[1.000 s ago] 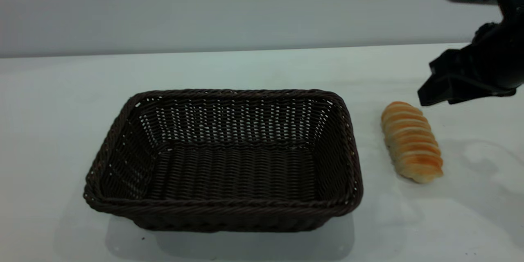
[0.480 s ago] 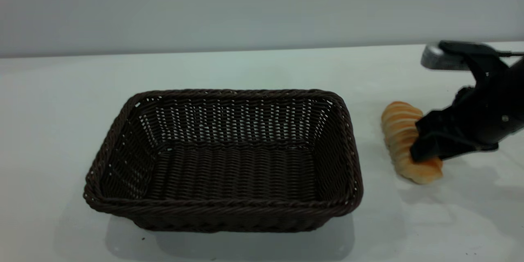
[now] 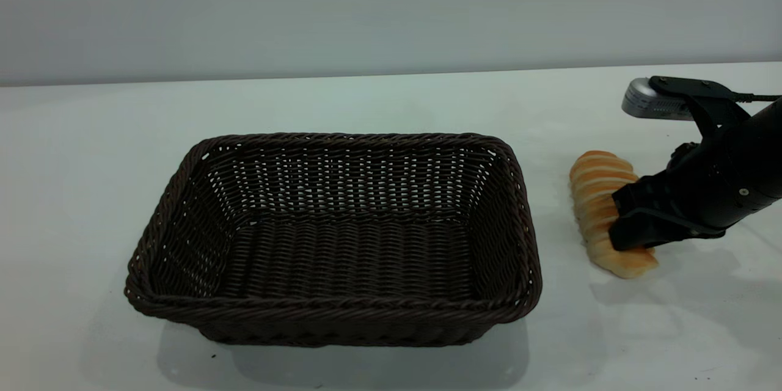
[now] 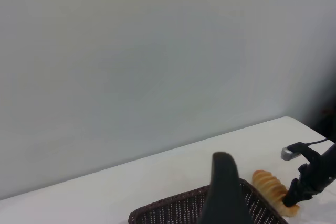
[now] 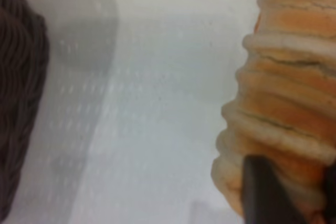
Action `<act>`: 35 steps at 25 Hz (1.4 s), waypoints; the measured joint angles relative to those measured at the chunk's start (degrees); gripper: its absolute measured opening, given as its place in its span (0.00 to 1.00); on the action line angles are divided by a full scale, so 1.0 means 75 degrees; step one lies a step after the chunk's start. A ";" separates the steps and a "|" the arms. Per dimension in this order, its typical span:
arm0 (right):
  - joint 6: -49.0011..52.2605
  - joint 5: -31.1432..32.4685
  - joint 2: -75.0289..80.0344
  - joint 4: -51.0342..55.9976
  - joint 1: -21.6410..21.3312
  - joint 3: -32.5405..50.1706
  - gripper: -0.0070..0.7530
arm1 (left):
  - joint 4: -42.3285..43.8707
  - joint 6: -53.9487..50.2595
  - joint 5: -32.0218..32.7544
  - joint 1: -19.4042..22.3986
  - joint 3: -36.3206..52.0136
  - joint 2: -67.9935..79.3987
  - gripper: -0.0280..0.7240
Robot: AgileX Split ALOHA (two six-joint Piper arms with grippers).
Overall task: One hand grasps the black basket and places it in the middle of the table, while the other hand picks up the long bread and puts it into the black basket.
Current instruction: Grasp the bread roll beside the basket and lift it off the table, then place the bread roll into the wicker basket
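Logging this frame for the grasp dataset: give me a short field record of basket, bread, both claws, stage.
black basket: upright mid-table, nothing inside
long bread: lying on the white table, right of the basket, apart from it
right claw: down at the bread's near half, fingers against the loaf; a closed grip cannot be confirmed
left claw: raised high, short of the basket, out of the exterior view, holding nothing visible
stage: basket placed; bread not yet lifted
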 joint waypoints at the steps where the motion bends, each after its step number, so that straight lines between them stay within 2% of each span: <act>1: -0.0070 -0.0026 0.0008 0.0005 0.0000 -0.0017 0.14 | 0.0009 0.0007 0.0000 0.0000 0.0000 -0.0001 0.83; 4: -0.0139 -0.0345 0.0008 -0.0002 0.0000 -0.0140 0.06 | 0.0022 0.0007 0.0000 0.0000 0.0000 -0.0001 0.83; 9: -0.0457 -0.1197 -0.0560 -0.0027 0.0000 -0.0405 0.05 | 0.0053 0.0008 0.0000 0.0000 0.0000 -0.0001 0.83; 12: -0.0563 -0.1254 -0.1371 -0.0027 0.0000 -0.0625 0.05 | 0.0053 0.0008 0.0000 0.0000 0.0000 -0.0001 0.83; 15: -0.0522 -0.0994 -0.2255 -0.0027 0.0000 -0.0700 0.05 | 0.0053 0.0008 0.0000 0.0000 0.0000 -0.0001 0.83; 19: 0.0201 0.0052 -0.3231 -0.0158 0.0188 -0.0657 0.05 | 0.0053 0.0008 0.0000 0.0000 0.0000 -0.0001 0.83; 23: 0.1351 0.0673 -0.3572 -0.1066 0.1205 -0.0500 0.05 | 0.0053 0.0008 0.0000 0.0000 0.0000 -0.0001 0.83; 28: 0.1904 0.0532 -0.3558 -0.1738 0.2842 -0.0143 0.05 | 0.0053 0.0000 0.0000 0.0000 0.0000 -0.0001 0.83; 32: 0.1904 0.0376 -0.3408 -0.1737 0.3612 -0.0116 0.05 | 0.0053 -0.0008 0.0000 0.0000 0.0000 -0.0001 0.83; 35: 0.1887 0.0328 -0.3027 -0.1739 0.3911 -0.0116 0.05 | 0.0046 -0.0008 0.0000 0.0000 0.0000 -0.0001 0.83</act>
